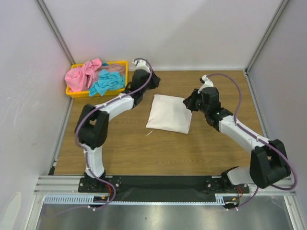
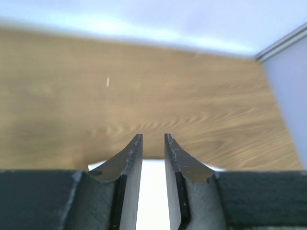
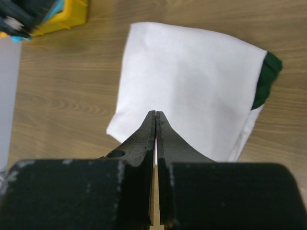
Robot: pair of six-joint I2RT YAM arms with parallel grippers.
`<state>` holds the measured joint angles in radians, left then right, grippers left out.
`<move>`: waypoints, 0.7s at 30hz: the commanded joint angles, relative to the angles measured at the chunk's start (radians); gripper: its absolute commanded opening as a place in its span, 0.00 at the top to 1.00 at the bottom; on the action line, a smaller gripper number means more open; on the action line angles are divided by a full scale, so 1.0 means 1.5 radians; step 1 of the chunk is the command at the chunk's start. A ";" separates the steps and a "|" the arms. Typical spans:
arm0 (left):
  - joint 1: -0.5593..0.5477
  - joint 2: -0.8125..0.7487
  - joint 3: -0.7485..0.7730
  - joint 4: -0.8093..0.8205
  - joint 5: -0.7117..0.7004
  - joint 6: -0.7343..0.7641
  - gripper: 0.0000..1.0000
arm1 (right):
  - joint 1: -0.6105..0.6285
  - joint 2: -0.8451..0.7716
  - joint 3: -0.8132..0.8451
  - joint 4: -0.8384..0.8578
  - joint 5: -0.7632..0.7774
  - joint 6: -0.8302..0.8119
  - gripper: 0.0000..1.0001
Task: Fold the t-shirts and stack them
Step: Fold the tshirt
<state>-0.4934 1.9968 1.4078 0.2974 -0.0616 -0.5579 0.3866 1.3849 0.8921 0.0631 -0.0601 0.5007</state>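
Observation:
A white t-shirt (image 1: 169, 113) lies folded into a flat rectangle in the middle of the table. In the right wrist view (image 3: 192, 81) a dark green sleeve (image 3: 266, 79) shows at its right edge. A pink t-shirt (image 1: 82, 75) and a turquoise t-shirt (image 1: 106, 81) lie crumpled in the yellow tray (image 1: 75, 94). My left gripper (image 1: 152, 80) hovers at the white shirt's far left corner. Its jaws (image 2: 153, 136) stand slightly apart and hold nothing, with white cloth showing below them. My right gripper (image 1: 188, 102) is at the shirt's right edge, shut and empty (image 3: 156, 113).
The yellow tray stands at the table's back left corner and also shows in the right wrist view (image 3: 62, 19). A small white scrap (image 1: 149, 132) lies on the wood in front of the folded shirt. White walls with metal posts enclose the table.

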 commanded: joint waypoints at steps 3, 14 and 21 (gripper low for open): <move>-0.025 -0.155 -0.052 -0.090 -0.041 0.101 0.73 | 0.033 -0.044 -0.006 -0.107 0.068 0.009 1.00; -0.068 -0.170 -0.224 -0.031 -0.038 0.065 0.82 | 0.056 -0.015 -0.115 -0.083 0.102 0.032 1.00; -0.070 -0.116 -0.210 -0.051 -0.054 0.062 0.82 | 0.073 0.011 -0.136 -0.100 0.122 0.035 1.00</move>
<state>-0.5938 1.8103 1.0618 0.2096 -0.1158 -0.4622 0.4816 1.3846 0.7021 -0.0853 0.0803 0.5461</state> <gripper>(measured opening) 0.185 0.010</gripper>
